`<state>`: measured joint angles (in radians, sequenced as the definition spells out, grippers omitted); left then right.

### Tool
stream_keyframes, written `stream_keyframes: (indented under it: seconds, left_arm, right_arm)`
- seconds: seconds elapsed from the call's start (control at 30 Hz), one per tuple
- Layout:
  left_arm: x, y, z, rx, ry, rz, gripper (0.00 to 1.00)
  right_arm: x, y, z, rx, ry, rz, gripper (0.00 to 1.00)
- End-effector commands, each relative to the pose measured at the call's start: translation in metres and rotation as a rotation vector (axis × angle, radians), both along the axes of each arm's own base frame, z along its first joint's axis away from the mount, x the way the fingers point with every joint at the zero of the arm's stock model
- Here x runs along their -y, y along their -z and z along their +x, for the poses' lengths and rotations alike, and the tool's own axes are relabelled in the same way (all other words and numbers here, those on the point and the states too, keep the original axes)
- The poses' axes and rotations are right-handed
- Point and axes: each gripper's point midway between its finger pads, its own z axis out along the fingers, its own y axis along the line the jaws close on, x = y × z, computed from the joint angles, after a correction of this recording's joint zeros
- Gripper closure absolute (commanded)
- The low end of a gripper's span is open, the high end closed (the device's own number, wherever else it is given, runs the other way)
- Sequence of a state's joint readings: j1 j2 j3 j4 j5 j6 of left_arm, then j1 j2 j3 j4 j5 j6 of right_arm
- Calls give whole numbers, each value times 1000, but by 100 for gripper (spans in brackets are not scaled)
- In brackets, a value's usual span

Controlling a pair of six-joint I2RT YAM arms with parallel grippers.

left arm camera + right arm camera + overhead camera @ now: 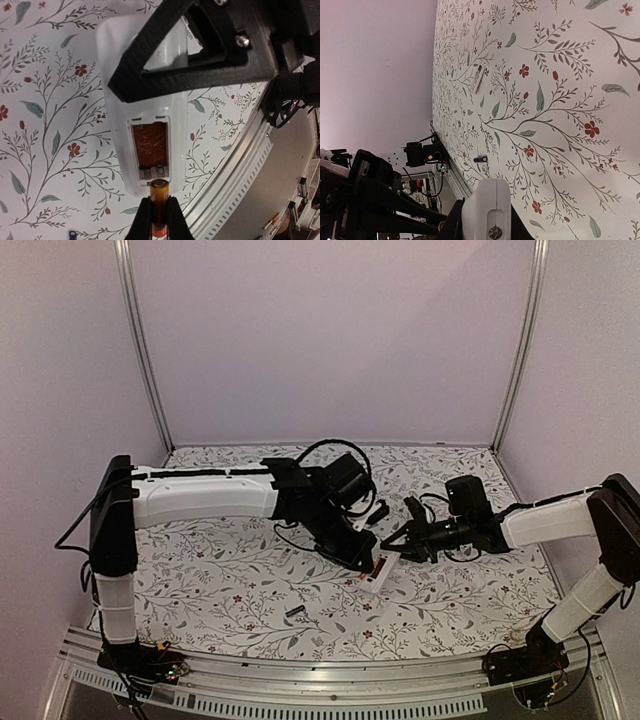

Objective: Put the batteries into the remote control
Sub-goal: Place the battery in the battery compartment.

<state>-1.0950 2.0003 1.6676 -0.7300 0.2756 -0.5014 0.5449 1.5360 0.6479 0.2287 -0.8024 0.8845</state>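
surface: floral cloth (230, 570) | walls (330, 330): pale lilac | near centre: remote control (377, 580)

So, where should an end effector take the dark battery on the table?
Across the middle of the dark battery, coming straight down from above. It is a slim cylinder lying flat, with bare table along both long sides, so those sides are free to pinch.
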Motion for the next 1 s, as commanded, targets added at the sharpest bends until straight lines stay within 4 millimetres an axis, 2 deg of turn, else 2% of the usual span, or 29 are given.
stream_keyframes:
  seconds: [0.0, 0.23, 0.53, 0.77, 0.97]
  left_arm:
    - [7, 0, -2, -20, -6, 0, 100]
    - [7, 13, 0, -32, -11, 44, 100]
    - [-2, 24, 10, -34, -51, 115, 100]
    - [-9, 27, 19, -25, -104, 161, 100]
    - [-17, 22, 30, -10, -146, 187, 100]
  right_arm:
    - [-11, -8, 7, 13, 7, 41, 100]
    - [-17, -11, 7, 11, 0, 73, 100]
    - [-21, -13, 5, 13, -13, 126, 100]
    - [-24, -11, 5, -3, -8, 178, 100]
    - [-24, -7, 4, -21, -3, 185, 100]
